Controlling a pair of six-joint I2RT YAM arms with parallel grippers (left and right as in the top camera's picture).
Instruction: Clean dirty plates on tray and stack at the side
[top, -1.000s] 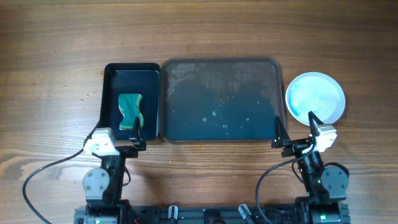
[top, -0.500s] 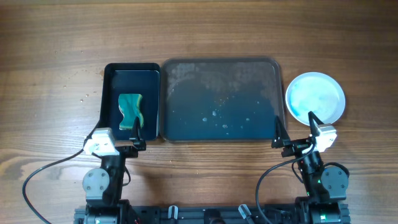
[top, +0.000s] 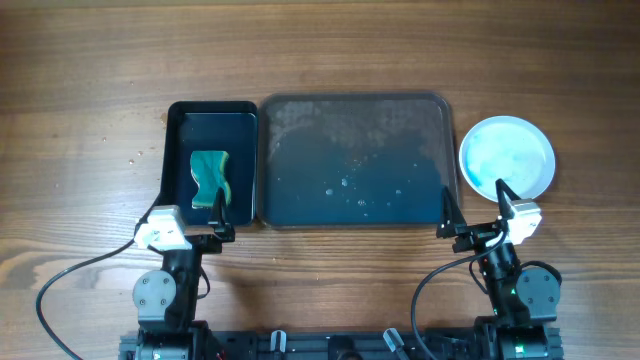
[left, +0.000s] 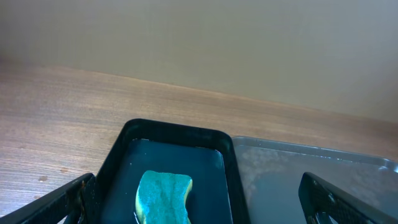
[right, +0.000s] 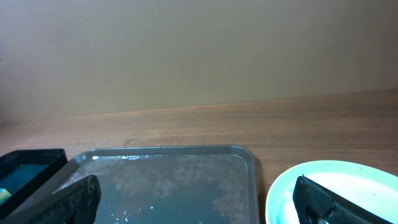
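Left gripper (left: 196, 190): jaws spread wide, nothing between them. It sits off the near left corner of the tray (top: 330, 140), over the near end of the black tub (top: 210, 108).

Right gripper (right: 196, 186): also wide open and empty, at the tray's near right corner. This is judged a rest pose, since neither tool is closed on work.

Tray: holds no plates, only water droplets and a pale film toward its far edge.

Green sponge (top: 210, 178): lies loose inside the tub, which butts against the tray's left side. The tub likely serves as the wash station, and no wiping is in hand.

Plates (top: 507, 157): on the wooden table (top: 90, 80), just beside the tray's right side, the stacking spot. The overhead view shows one white disc with a pale blue wash, and the count in the stack cannot be told. The task is judged at or near finish.
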